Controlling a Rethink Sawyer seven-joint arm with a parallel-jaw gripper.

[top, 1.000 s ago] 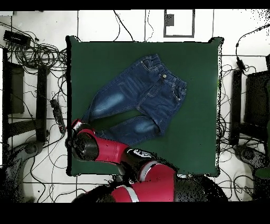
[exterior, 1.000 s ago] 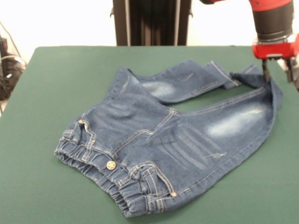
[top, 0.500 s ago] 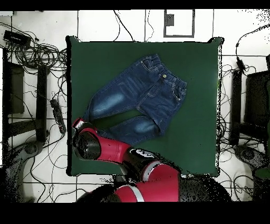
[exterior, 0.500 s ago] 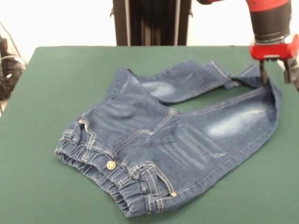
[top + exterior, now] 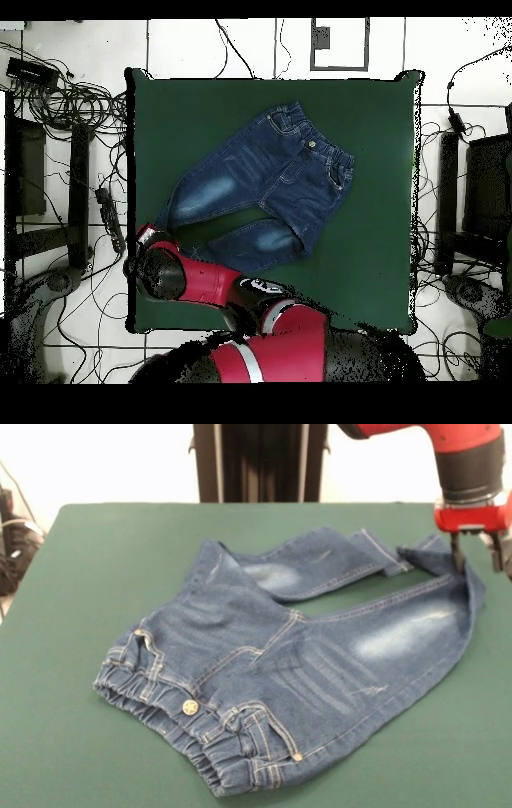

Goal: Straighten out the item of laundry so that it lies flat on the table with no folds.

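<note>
Jeans (image 5: 280, 656) mid-desk (image 5: 80, 584), waistband toward near-left corner in front view, legs running to far-right edge. Body mostly flat; one hem doubled back under claw (image 5: 480, 562) at desk's right edge. Claw prongs apart, straddling hem, one prong on denim. Left: unfold that hem, spread legs, smooth wrinkles.

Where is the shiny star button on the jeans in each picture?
Front view: the star button sits low and left of middle, on the waistband.
Overhead view: a tiny pale dot up and right of middle, on the waistband.
Shared landmark: the gathered waistband of the jeans.
</note>
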